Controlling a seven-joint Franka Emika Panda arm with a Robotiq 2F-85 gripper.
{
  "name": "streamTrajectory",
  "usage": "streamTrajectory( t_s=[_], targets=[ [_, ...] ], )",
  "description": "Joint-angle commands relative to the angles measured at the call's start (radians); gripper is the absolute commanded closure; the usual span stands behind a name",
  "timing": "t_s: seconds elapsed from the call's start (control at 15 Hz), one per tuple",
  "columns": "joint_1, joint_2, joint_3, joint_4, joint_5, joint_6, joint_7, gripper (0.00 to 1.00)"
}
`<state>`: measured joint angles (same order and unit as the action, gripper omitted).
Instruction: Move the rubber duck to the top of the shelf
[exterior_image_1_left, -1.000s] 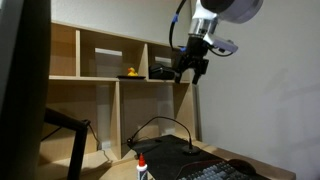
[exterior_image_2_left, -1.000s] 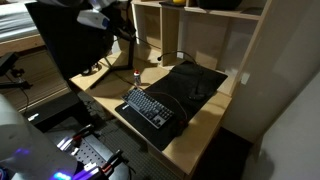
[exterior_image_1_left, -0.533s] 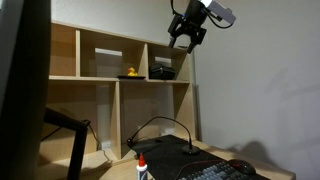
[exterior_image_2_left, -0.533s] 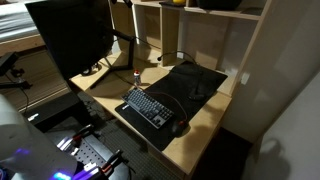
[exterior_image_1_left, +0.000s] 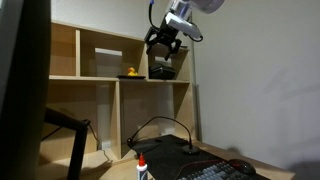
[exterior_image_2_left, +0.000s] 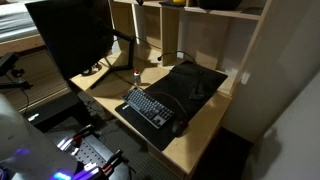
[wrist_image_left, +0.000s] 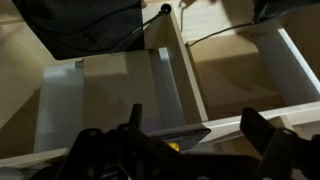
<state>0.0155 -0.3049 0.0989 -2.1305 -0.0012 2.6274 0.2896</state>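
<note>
The rubber duck (exterior_image_1_left: 129, 73) sits upright on the floor board of an upper cubby of the shelf (exterior_image_1_left: 117, 110), below the top board. A dark object (exterior_image_1_left: 161, 72) lies in the neighbouring cubby. The gripper (exterior_image_1_left: 164, 50) hangs in front of that cubby near the shelf's top edge, empty and apart from the duck. The wrist view shows its fingers (wrist_image_left: 100, 155) spread wide. On the desk (exterior_image_2_left: 203, 130) below stand a white bottle (exterior_image_1_left: 141, 168) and a keyboard (exterior_image_2_left: 150, 107).
</note>
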Motion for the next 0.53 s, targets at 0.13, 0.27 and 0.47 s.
streamTrajectory(
  t_s=[0.13,0.27,0.47],
  targets=[
    [-0.021,0.113,0.02,0.147,-0.035,-0.006,0.097,0.0],
    [-0.023,0.132,0.019,0.172,-0.036,-0.007,0.103,0.0],
    [-0.053,0.21,0.041,0.223,-0.135,0.058,0.191,0.0]
  ],
)
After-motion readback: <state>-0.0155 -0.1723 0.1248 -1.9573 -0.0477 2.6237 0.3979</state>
